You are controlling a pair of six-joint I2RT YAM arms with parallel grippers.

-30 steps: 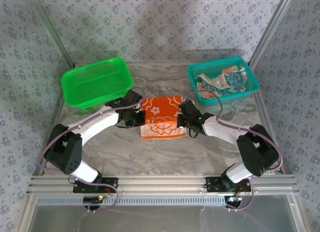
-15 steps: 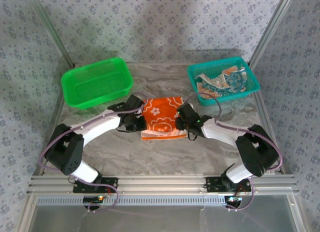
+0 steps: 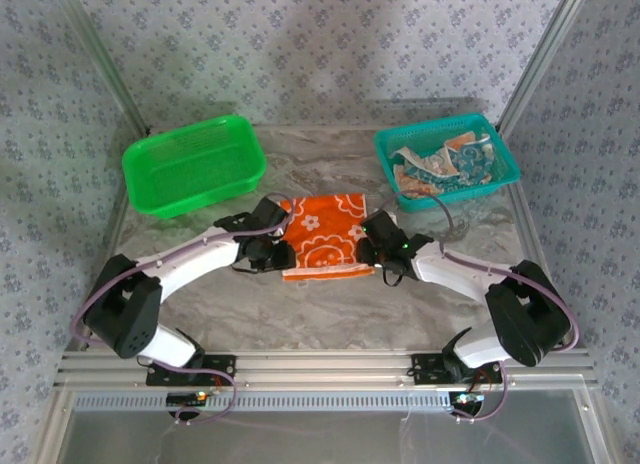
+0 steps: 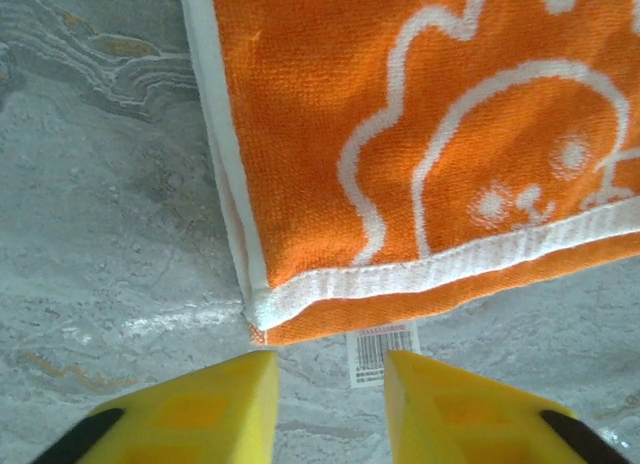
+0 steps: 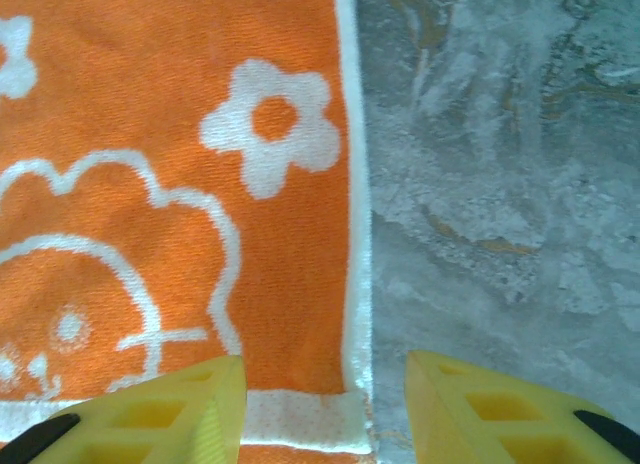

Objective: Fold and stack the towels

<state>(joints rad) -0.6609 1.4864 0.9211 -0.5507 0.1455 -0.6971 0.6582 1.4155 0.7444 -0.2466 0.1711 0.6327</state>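
An orange towel [image 3: 325, 234] with white flowers lies folded flat on the marble table, two layers showing at its near edge [image 4: 400, 164]. My left gripper [image 3: 272, 252] stands open just off the towel's near left corner, its yellow fingers [image 4: 200, 409] bare, with a barcode tag [image 4: 383, 352] between them on the table [image 4: 100, 234]. At the near right corner my right gripper [image 3: 374, 248] is open too, straddling the towel's white hem [image 5: 300, 419] without gripping it. More towels [image 3: 440, 162] lie crumpled in the teal basket.
A green mesh basket [image 3: 195, 164] sits at the back left and holds nothing. The teal mesh basket [image 3: 500, 169] stands at the back right. Metal frame posts rise at both back corners, and a rail runs along the near edge.
Both grippers have gone from shut to open and let go of the orange towel. They have drawn back toward its near corners, and the towel now lies flat.
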